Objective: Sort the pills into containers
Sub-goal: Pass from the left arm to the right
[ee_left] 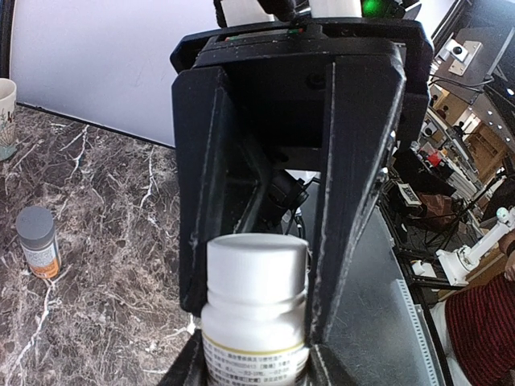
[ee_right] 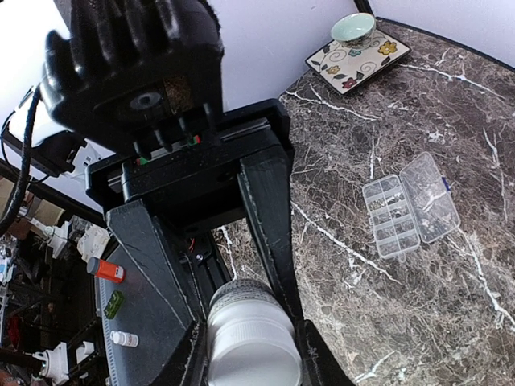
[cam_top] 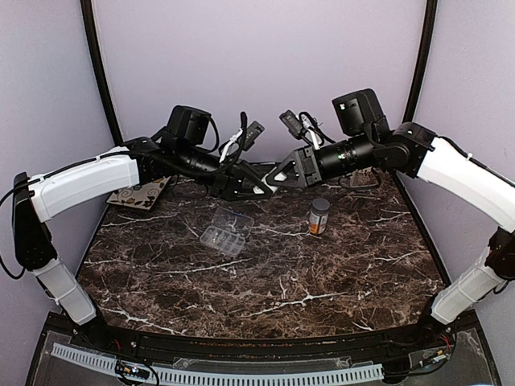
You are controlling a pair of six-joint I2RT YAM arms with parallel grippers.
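Find the organizer box (cam_top: pixel 225 233) on the marble desk (cam_top: pixel 265 297), near the middle and a little to the left, lid thrown back flat beside the rows of compartments, contents too small to make out. Look up and in front of it for the white pill bottle (ee_left: pixel 256 281), held in the air over the front of the desk, well apart from the box. Clamped from both ends: left gripper (cam_top: pixel 245 186) with jaws closed snug on the labelled body, right gripper (cam_top: pixel 288 175) with jaws pressed in on the white cap. Judging by that, probably partway through taking the cap off. Watch for a spill on freeing the cap, with the bottle near level and nowhere over the box: pills scattered across the desk or off its front edge. Beware too of a slack hold on the body, ending in a spinning bottle rather than a loosening cap. Both arms reaching forward and inward, elbows out, wrists turned to meet nose to nose. Further out, a grey-capped bottle (cam_top: pixel 319 215) standing upright to the right of the box, untouched.
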